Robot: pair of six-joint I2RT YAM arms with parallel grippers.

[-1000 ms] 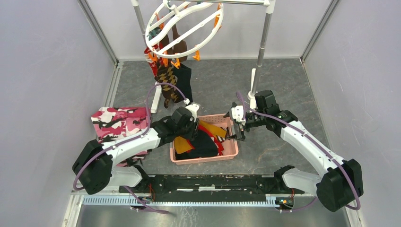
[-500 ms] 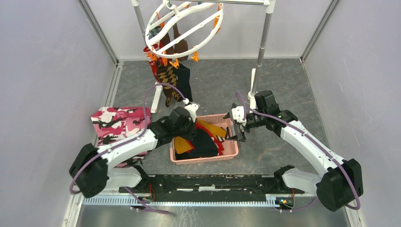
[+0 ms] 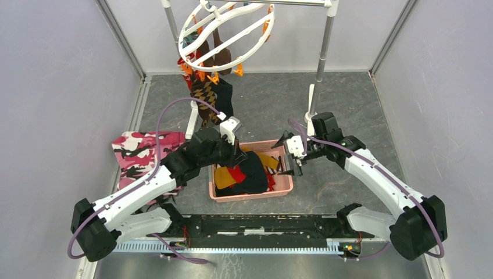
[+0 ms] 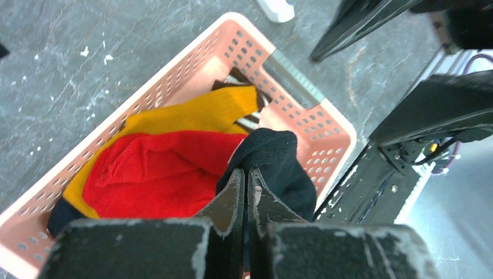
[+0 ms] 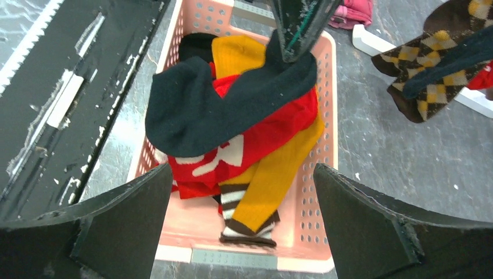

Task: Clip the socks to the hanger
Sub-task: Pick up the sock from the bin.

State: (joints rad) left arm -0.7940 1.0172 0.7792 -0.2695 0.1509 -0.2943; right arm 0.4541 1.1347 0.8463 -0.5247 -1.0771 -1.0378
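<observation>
A pink basket (image 3: 250,195) holds socks: a red one (image 4: 157,168), a mustard one (image 5: 279,168) with brown-white stripes, and a black sock (image 5: 197,110). My left gripper (image 4: 245,174) is shut on one end of the black sock (image 4: 279,157), just above the basket; its fingers (image 5: 296,29) show at the top of the right wrist view. My right gripper (image 5: 242,168) hangs wide open over the basket's right end (image 3: 292,160), holding nothing. The white round hanger (image 3: 227,29) hangs at the back with argyle (image 3: 204,93) and dark socks clipped to it.
A pink-white-black camouflage cloth (image 3: 142,151) lies left of the basket. The metal rack's pole (image 3: 324,52) and white foot (image 3: 311,99) stand behind the right arm. Grey walls close in both sides. The black base rail (image 3: 261,224) runs along the near edge.
My left gripper has shut on the black sock and risen a little toward the back, stretching the arm out. The right gripper stays open and nearly still.
</observation>
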